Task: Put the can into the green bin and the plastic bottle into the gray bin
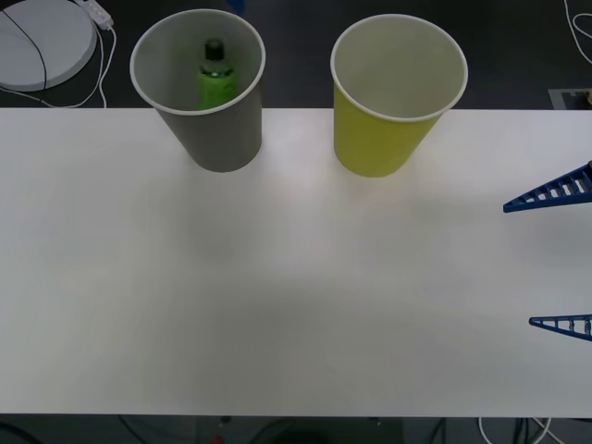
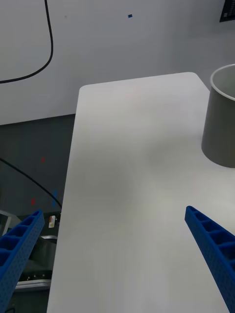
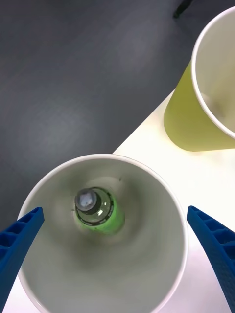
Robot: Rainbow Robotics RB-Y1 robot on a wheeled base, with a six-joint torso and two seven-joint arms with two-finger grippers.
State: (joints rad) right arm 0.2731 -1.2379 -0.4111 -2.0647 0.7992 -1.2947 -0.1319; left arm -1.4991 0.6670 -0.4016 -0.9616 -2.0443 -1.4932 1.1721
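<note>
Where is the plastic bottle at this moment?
The plastic bottle stands upright inside the gray bin, at the table's far edge on the left of the front view, beside the green bin. The open left gripper is above it.

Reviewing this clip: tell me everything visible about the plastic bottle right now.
The plastic bottle is small and clear, with a dark screw cap and a green label. It stands about upright inside the gray bin, well below the white rim, at the table's far left side. From above, in the left wrist view, its cap sits near the bin's middle. The left gripper is open over the bin, its fingers apart and not touching the bottle. Its base is hidden.
</note>
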